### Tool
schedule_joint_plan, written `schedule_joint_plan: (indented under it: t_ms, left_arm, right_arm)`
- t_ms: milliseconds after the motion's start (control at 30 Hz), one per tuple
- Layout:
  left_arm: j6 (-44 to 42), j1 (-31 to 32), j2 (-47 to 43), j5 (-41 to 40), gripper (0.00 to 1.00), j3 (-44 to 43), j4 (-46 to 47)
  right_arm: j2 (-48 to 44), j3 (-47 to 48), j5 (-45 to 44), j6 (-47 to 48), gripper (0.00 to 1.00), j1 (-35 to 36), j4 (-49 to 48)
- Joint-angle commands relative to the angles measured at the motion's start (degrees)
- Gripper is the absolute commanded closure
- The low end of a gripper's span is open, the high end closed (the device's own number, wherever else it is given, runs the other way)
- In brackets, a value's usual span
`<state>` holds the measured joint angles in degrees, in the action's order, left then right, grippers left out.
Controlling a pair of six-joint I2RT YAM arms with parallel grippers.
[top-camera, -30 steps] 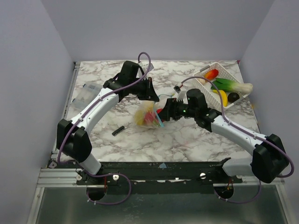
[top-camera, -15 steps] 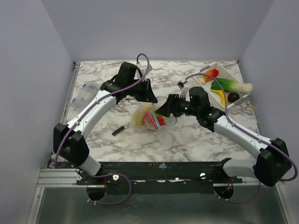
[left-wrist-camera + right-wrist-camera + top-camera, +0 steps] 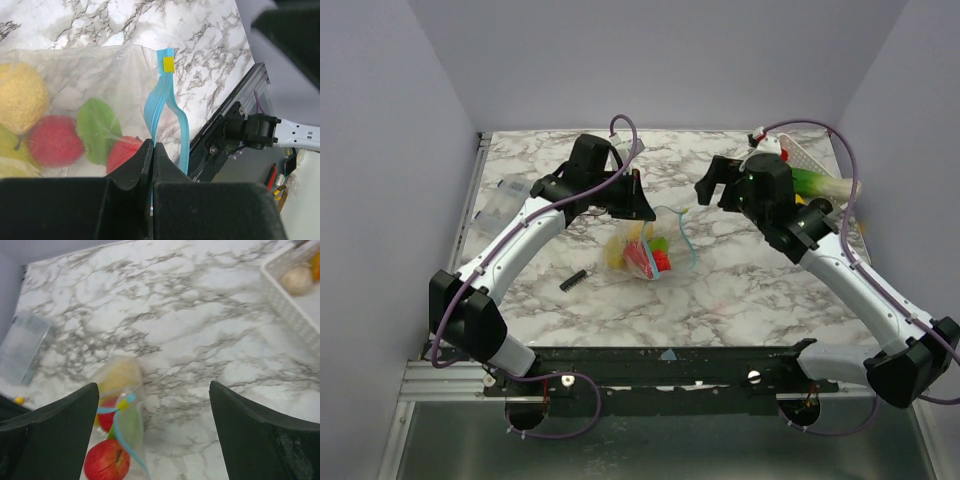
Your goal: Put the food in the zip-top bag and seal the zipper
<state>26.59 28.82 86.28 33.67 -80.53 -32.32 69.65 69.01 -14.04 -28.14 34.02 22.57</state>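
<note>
The zip-top bag (image 3: pixel 642 250) lies mid-table, its mouth gaping toward the right. Inside it are food pieces: a yellow fruit (image 3: pixel 20 97), a red one (image 3: pixel 52 141), a green piece (image 3: pixel 97 125) and a red apple (image 3: pixel 105 460). My left gripper (image 3: pixel 648 208) is shut on the teal zipper (image 3: pixel 161 102) at one side of the mouth, holding that edge up. My right gripper (image 3: pixel 713 187) hangs open and empty above the table, between the bag and the white basket (image 3: pixel 812 158). A green leek-like piece (image 3: pixel 818 182) and more food lie in the basket, partly hidden by the right arm.
A small black bar (image 3: pixel 573 280) lies left of the bag toward the front. A clear packet (image 3: pixel 507 198) rests near the table's left edge, also in the right wrist view (image 3: pixel 24 345). The basket wall (image 3: pixel 287 295) shows at the upper right there.
My right gripper has drawn back from the bag's mouth, up and to the right toward the basket, with its jaws opening wider. The left gripper kept its hold on the zipper.
</note>
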Motion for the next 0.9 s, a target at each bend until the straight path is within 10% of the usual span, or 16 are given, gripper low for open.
schedule_joint_plan:
  t_ms: [0,367,867]
  left_arm:
    - [-0.88,0.28,0.83,-0.36,1.0,-0.08,0.34]
    - [-1.1,0.27,2.54,0.17,1.0,-0.68,-0.1]
    - [-0.22,0.01,4.56,2.81,1.0,-0.74,0.39]
  right_arm:
    - [2.71,3.18,-10.66,3.5,0.06,-7.39,3.87]
    - [22.8,10.66,0.92,-2.2,0.03,-35.58,8.19]
    - [42.48,17.36,-14.54,11.53,0.12,-36.66,6.7]
